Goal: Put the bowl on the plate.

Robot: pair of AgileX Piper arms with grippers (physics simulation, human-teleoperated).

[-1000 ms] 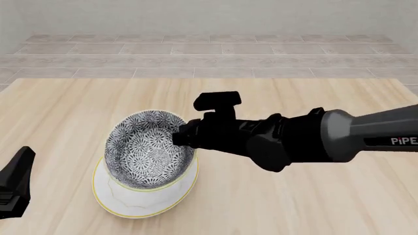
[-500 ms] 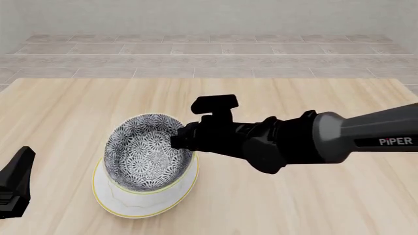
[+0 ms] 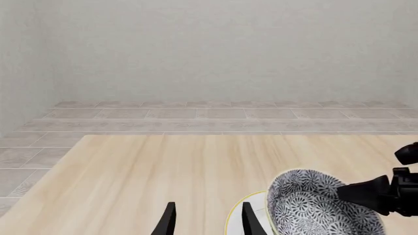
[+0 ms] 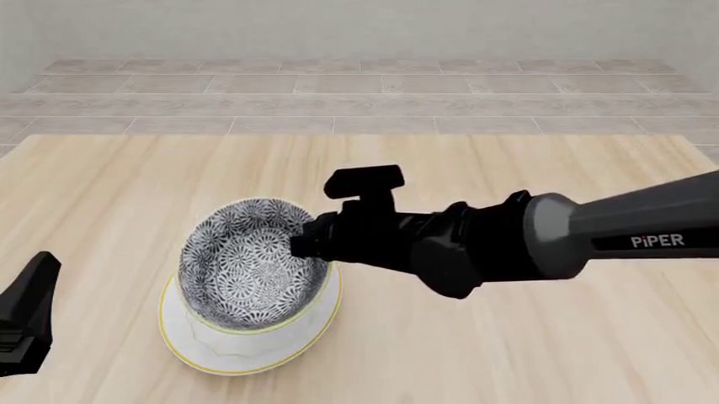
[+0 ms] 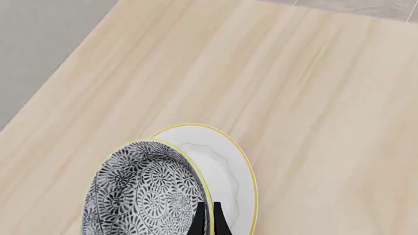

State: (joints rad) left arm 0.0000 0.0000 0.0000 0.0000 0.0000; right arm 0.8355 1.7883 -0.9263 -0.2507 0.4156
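The blue-and-white patterned bowl (image 4: 249, 263) hangs tilted over the white, yellow-rimmed plate (image 4: 185, 345), its lower side at or just above the plate's surface. My right gripper (image 4: 303, 246) is shut on the bowl's right rim. In the right wrist view the gripper (image 5: 207, 220) pinches the rim of the bowl (image 5: 140, 193), with the plate (image 5: 225, 161) showing beyond it. My left gripper (image 4: 29, 313) sits at the table's near left, apart from both. In the left wrist view it (image 3: 207, 223) is open and holds nothing, with the bowl (image 3: 313, 205) and plate (image 3: 236, 218) off to one side.
The light wooden table (image 4: 506, 353) ends at a tiled floor (image 4: 359, 93) with a pale wall beyond. The right arm (image 4: 607, 236) stretches across the table's right half.
The right gripper has carried the bowl slightly down and leftward, so it sits lower over the plate. The left arm has not moved.
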